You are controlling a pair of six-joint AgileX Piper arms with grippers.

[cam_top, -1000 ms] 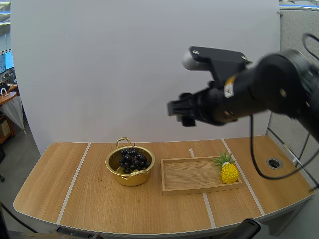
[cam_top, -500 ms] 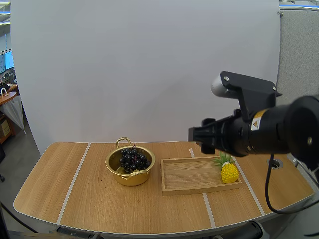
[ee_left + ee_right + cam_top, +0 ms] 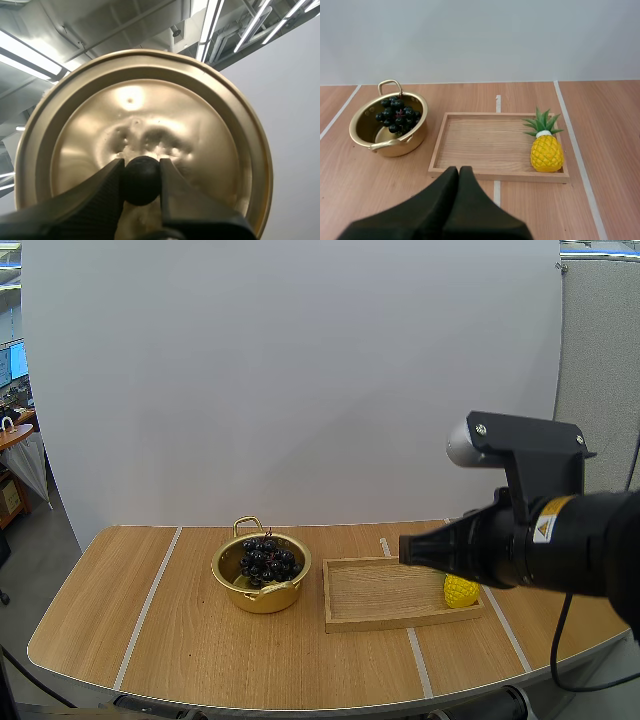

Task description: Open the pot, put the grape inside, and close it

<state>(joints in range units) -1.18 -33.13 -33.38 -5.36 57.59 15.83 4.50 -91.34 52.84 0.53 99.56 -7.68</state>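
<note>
The golden pot [image 3: 262,590] stands lidless on the table's left half, with a bunch of dark grapes [image 3: 268,560] inside it. My right gripper [image 3: 405,549] hangs shut and holding nothing above the wooden tray [image 3: 385,592], its fingers [image 3: 459,176] pressed into one dark wedge. From the right wrist view the pot [image 3: 395,140] and its grapes [image 3: 397,115] lie beyond and to the left of the tray [image 3: 485,145]. My left gripper [image 3: 142,169] pinches the black knob [image 3: 142,181] of the golden lid [image 3: 200,125], held up against the ceiling.
A yellow toy pineapple [image 3: 546,150] stands at the tray's right end; in the high view the pineapple [image 3: 460,591] is partly hidden behind my right arm. White tape lines cross the wooden table [image 3: 150,640]. Bare table lies left of and in front of the pot.
My right arm has dipped a little and drawn back to the right, still well above the table. Its fingers have gone from open to shut.
</note>
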